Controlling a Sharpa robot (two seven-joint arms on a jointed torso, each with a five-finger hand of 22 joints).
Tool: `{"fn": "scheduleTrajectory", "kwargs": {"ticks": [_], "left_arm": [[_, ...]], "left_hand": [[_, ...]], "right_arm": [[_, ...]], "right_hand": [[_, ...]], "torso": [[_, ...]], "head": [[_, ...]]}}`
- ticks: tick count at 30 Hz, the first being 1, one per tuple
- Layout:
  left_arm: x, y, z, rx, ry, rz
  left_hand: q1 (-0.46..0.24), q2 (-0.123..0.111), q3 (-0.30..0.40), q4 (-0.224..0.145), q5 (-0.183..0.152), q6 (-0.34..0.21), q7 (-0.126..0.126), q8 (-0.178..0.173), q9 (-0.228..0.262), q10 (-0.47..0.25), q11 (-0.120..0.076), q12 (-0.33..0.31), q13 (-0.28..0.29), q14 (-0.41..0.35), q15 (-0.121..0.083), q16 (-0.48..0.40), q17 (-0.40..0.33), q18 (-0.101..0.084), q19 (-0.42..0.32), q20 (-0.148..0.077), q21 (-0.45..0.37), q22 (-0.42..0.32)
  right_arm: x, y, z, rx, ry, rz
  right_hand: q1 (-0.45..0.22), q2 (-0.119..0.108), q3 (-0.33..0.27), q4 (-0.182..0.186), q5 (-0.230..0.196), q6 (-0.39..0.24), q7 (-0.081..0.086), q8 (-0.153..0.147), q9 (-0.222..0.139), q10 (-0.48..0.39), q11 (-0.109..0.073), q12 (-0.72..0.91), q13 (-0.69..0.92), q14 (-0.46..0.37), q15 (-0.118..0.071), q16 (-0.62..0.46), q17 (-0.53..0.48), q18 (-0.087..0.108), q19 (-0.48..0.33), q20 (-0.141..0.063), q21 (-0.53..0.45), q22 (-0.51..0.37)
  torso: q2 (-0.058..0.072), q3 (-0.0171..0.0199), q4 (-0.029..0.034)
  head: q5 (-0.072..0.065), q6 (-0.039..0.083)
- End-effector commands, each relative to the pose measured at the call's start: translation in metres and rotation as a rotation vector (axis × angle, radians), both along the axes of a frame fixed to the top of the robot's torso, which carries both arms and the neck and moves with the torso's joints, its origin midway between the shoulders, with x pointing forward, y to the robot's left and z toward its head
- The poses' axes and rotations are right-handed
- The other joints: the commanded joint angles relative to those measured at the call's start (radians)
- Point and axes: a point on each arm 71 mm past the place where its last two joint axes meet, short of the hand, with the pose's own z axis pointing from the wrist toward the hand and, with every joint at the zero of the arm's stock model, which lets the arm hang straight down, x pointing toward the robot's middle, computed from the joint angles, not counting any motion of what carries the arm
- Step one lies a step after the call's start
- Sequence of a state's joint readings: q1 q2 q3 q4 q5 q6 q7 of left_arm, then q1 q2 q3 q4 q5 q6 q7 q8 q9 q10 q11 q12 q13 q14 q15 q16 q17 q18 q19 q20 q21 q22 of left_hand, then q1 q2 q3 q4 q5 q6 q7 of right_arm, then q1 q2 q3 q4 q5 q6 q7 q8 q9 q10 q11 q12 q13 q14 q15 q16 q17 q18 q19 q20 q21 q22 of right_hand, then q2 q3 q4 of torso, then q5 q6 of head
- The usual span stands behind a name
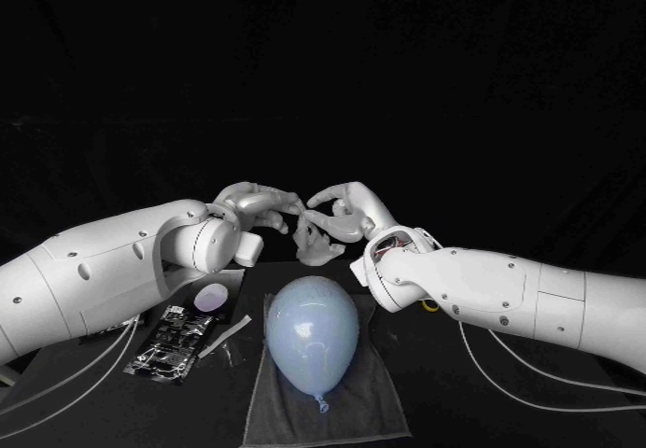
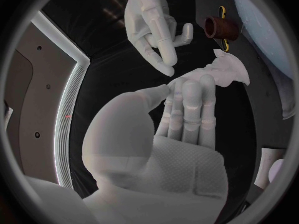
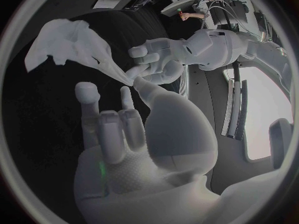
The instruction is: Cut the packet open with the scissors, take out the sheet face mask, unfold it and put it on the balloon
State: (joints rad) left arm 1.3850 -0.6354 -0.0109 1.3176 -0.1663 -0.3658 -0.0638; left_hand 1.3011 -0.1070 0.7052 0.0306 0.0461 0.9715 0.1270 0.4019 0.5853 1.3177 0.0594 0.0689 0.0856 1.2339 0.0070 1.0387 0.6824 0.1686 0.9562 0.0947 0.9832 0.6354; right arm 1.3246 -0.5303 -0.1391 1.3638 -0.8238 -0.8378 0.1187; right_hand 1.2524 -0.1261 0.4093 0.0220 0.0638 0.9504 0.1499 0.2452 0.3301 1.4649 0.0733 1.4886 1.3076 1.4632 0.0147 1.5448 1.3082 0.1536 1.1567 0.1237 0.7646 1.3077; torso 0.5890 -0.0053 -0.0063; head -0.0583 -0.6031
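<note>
Left hand pinches the sheet mask in midair beyond the balloon; right hand has its thumb on it too, can't tell if it's really gripping.

You have no text, number or brand to read anywhere here. The packet, lying near the left edge of the table, carries dense pale print on its shiny black face, but it is too small and blurred for you to make out a single letter.
</note>
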Motion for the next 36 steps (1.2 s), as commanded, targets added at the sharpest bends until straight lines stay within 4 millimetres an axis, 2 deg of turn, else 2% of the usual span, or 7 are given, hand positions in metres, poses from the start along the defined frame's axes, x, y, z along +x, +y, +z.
{"fn": "scheduleTrajectory", "kwargs": {"ticks": [1,7,12,17,23,36], "left_arm": [[-0.001,-0.002,0.002,0.011,-0.012,-0.001],[-0.001,-0.003,0.002,0.011,-0.019,-0.001],[-0.001,-0.003,0.003,0.010,-0.024,0.005],[-0.001,-0.003,0.003,0.010,-0.026,0.009],[-0.001,-0.004,0.003,0.010,-0.028,0.013],[-0.003,-0.009,0.003,0.007,-0.025,-0.005]], "left_hand": [[0.003,0.001,0.019,-0.015,0.003,0.009,-0.002,-0.003,0.040,0.007,0.002,0.007,0.001,0.017,-0.013,0.010,0.002,0.014,0.001,-0.001,0.005,0.002],[0.003,0.000,0.019,-0.015,0.003,0.009,-0.002,-0.003,0.040,0.008,0.001,0.007,0.002,0.018,-0.013,0.014,0.005,0.014,0.001,-0.001,0.007,0.003],[0.003,0.000,0.019,-0.015,0.003,0.009,-0.002,-0.003,0.040,0.008,0.001,0.007,0.002,0.018,-0.013,0.014,0.005,0.014,0.001,-0.001,0.007,0.003],[0.003,0.000,0.019,-0.016,0.003,0.010,-0.003,-0.003,0.041,0.008,0.001,0.008,0.003,0.019,-0.013,0.020,0.009,0.014,0.000,-0.002,0.009,0.004],[0.003,0.000,0.020,-0.016,0.003,0.011,-0.003,-0.003,0.041,0.008,0.001,0.008,0.003,0.021,-0.014,0.025,0.014,0.014,0.000,-0.002,0.010,0.005],[0.003,0.000,0.020,-0.017,0.003,0.012,-0.003,-0.004,0.042,0.008,0.001,0.008,0.006,0.029,-0.014,0.046,0.032,0.014,0.000,-0.003,0.016,0.009]], "right_arm": [[0.002,-0.001,-0.001,-0.038,0.012,-0.040],[0.004,-0.001,-0.003,-0.049,0.026,-0.057],[0.002,0.003,-0.004,-0.053,0.036,-0.046],[0.001,0.005,-0.007,-0.056,0.046,-0.037],[0.000,0.008,-0.009,-0.063,0.058,-0.029],[0.001,0.013,-0.011,-0.066,0.066,-0.028]], "right_hand": [[-0.014,-0.002,-0.011,0.001,-0.005,-0.001,0.006,-0.005,-0.002,0.027,0.004,-0.006,0.140,0.035,0.002,0.001,0.117,0.001,-0.007,0.000,-0.009,0.042],[-0.017,-0.005,-0.017,0.004,-0.007,0.001,0.006,-0.005,-0.002,0.023,0.004,-0.010,0.134,0.032,0.003,0.000,0.112,0.002,-0.010,0.000,-0.014,0.041],[-0.015,-0.004,-0.024,0.006,-0.007,0.014,0.001,0.001,-0.001,0.024,0.001,-0.008,0.137,0.032,0.001,0.001,0.113,0.002,-0.010,0.000,-0.012,0.041],[-0.012,-0.001,-0.030,0.007,-0.007,0.027,-0.004,0.008,0.001,0.026,-0.004,-0.006,0.140,0.033,-0.002,0.001,0.115,0.002,-0.008,-0.001,-0.009,0.042],[-0.011,-0.002,-0.039,0.009,-0.008,0.038,-0.009,0.015,0.003,0.027,-0.008,-0.005,0.140,0.034,-0.006,0.001,0.116,0.003,-0.008,-0.004,-0.009,0.042],[-0.013,-0.002,-0.043,0.012,-0.008,0.042,-0.011,0.018,0.003,0.027,-0.009,-0.004,0.141,0.035,-0.007,0.001,0.117,0.002,-0.006,-0.005,-0.006,0.043]], "torso": [[0.000,-0.0004,0.0005],[0.000,-0.0004,-0.0002],[0.000,0.0006,0.0001],[-0.001,0.0004,-0.0006],[0.000,0.0000,0.0000],[0.000,0.0006,0.0002]], "head": [[-0.002,0.000],[-0.001,0.000],[-0.001,-0.001],[0.002,-0.002],[0.000,-0.002],[0.000,-0.002]]}}
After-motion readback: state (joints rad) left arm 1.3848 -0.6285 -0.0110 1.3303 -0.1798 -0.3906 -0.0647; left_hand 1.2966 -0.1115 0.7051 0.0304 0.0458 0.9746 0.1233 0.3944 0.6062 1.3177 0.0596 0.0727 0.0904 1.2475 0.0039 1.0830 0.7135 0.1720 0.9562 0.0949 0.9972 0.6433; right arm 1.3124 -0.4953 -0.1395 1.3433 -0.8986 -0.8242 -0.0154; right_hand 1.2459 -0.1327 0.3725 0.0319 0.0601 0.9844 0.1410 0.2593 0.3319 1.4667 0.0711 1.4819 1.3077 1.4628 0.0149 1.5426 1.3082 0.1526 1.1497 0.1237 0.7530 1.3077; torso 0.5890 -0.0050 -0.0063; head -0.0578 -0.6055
